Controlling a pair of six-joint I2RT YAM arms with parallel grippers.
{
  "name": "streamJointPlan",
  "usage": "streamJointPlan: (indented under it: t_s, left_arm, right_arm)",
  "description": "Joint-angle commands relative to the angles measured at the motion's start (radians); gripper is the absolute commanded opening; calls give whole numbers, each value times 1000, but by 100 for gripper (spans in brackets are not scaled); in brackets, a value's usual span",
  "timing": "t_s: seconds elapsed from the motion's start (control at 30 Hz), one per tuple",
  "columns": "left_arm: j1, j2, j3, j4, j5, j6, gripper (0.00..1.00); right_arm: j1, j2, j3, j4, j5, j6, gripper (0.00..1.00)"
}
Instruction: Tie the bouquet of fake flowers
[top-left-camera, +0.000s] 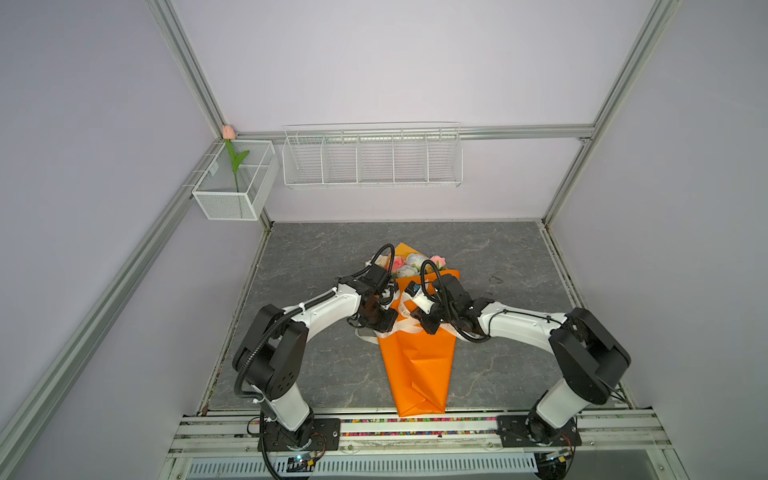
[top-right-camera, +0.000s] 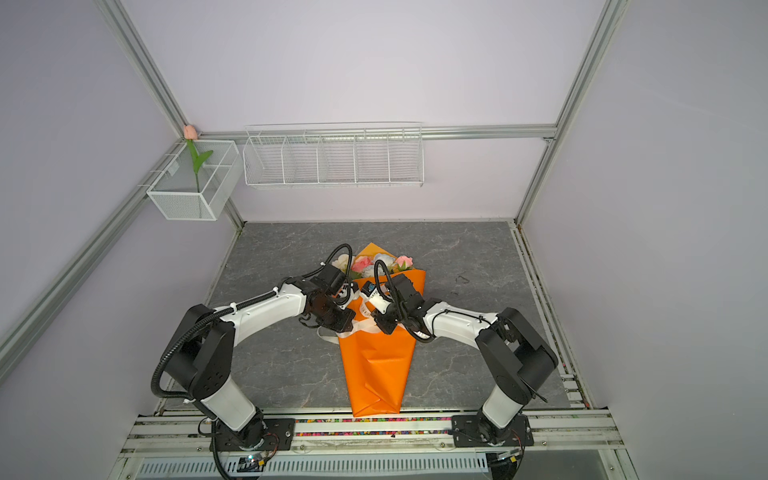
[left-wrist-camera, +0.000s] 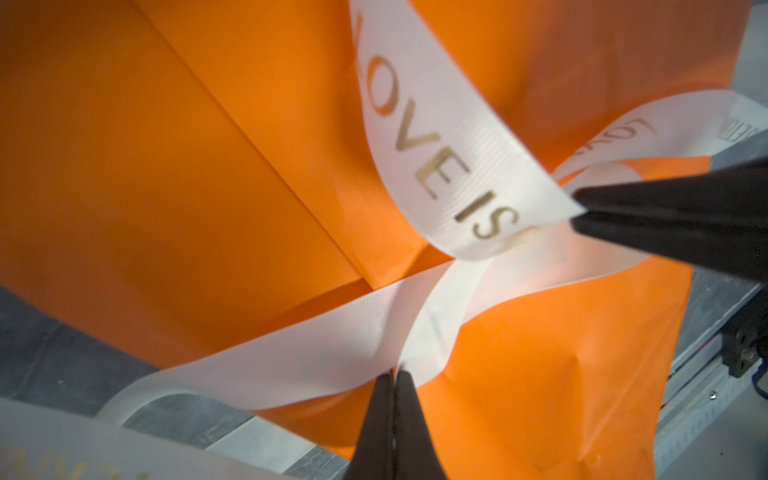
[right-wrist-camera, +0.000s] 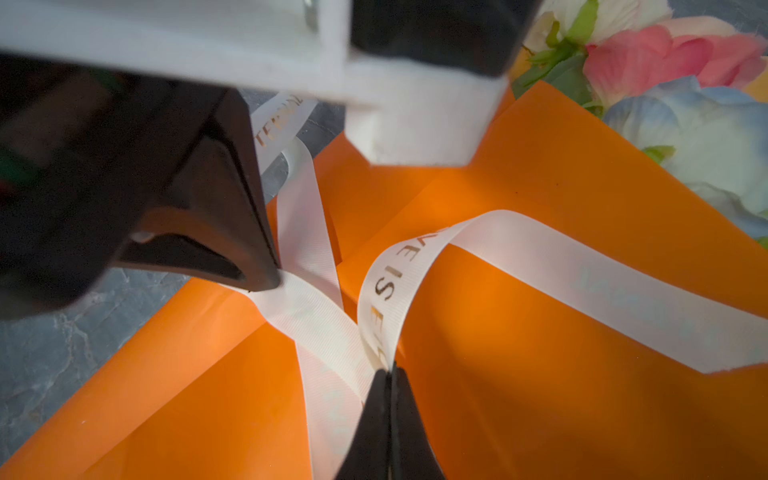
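The knot is judged to be in the making: a white ribbon (left-wrist-camera: 436, 166) is crossed over the orange paper (top-left-camera: 417, 365) at the waist of the bouquet (top-left-camera: 409, 262). The left gripper (left-wrist-camera: 392, 374) is pinched tight on one strand and the right gripper (right-wrist-camera: 388, 370) on another, both just above that waist. Next, the strands are probably to be drawn apart evenly, so that the crossing is cinched without the paper being crushed. The bouquet is laid flat on the grey marbled table (top-left-camera: 316, 257), blooms towards the back wall. Behind the bouquet a wire rack (top-left-camera: 372, 158) is hung. Behind it and to the left, a mesh basket (top-left-camera: 232, 203) holds a tulip (top-left-camera: 227, 132).
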Motion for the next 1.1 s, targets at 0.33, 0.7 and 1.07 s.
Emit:
streamJointPlan:
  t_s: [0.33, 0.7, 1.07]
  left_arm:
    - [3, -170, 51, -52, -60, 1, 0]
    - [3, -210, 113, -81, -20, 29, 0]
    - [5, -366, 156, -117, -205, 2, 0]
  right_arm:
    - [6, -105, 44, -55, 47, 27, 7]
    - [4, -44, 184, -168, 154, -30, 6]
    - [-1, -21, 320, -444, 82, -92, 8]
